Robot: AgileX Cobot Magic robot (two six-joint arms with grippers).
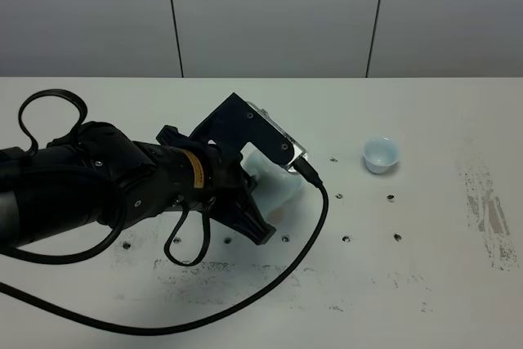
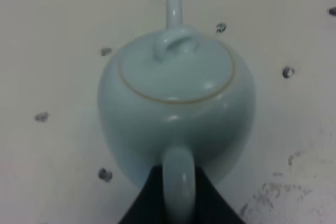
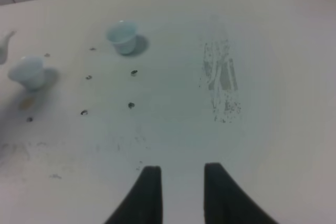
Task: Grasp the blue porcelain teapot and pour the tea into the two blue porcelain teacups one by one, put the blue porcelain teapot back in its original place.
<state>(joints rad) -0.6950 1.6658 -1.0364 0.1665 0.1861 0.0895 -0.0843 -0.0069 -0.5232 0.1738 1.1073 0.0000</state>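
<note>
Left gripper [image 2: 177, 190] clamping the loop handle of the round, pale sky-blue glazed porcelain teapot [image 2: 173, 103], which is held up in the air above the scuffed white table [image 1: 425, 112]. Right gripper [image 3: 182, 174] hanging empty, jaws slightly parted. Two small pale-blue handleless porcelain teacups [image 3: 123, 36] [image 3: 29, 72] standing apart beyond it.

White table [image 1: 425, 104] (dotted with small dark holes [image 1: 390, 198]), grey scuffed patch [image 1: 490, 218] toward its right.

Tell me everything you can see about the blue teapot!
The pale sky-blue glazed porcelain teapot is round and shiny, with a thin spout, a lid with a loop knob, and a loop handle. It seems to be held up above the white speckled table. The black left pincer is shut on its handle.
</note>
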